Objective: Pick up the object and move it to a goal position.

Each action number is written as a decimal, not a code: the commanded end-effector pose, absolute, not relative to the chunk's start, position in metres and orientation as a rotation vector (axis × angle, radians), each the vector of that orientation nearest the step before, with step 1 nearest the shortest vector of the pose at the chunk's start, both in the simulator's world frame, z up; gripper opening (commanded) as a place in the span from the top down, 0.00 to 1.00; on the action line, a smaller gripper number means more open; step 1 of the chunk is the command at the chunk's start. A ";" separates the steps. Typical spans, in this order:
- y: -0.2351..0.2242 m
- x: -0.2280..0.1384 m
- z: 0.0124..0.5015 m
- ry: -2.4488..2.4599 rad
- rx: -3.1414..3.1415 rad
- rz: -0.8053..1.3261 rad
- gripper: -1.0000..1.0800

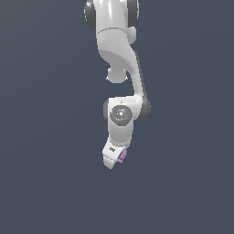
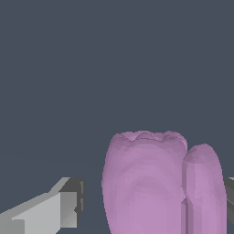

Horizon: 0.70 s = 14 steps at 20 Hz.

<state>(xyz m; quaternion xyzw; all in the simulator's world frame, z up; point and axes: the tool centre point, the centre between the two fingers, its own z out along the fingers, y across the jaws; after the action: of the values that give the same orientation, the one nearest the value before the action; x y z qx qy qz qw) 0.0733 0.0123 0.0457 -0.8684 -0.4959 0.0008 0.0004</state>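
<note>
From off the arm, the object [image 1: 122, 157] is only a sliver of pink-purple peeking out beside the white gripper [image 1: 113, 161], far too small and too covered to make out its shape, and the fingers themselves are lost behind the hand, so I cannot tell how wide they stand. The arm [image 1: 116, 41] runs off the top edge of that picture. In the wrist view the object [image 2: 151, 183] is cut by the lower edge, one finger [image 2: 50, 212] is clipped at the corner, and the other finger [image 2: 230, 201] shows only as a scrap at the edge behind the object.
</note>
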 end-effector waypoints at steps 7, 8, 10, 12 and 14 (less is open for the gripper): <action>0.012 0.075 0.041 -1.558 -2.728 0.000 1.00; 0.012 0.075 0.041 -1.558 -2.728 0.000 1.00; 0.012 0.075 0.041 -1.558 -2.728 0.000 1.00; 0.012 0.075 0.041 -1.558 -2.728 0.000 1.00; 0.012 0.075 0.041 -1.558 -2.728 0.000 1.00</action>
<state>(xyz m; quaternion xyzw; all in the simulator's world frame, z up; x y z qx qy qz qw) 0.0750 0.0123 0.0411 -0.8683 -0.4960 0.0002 0.0001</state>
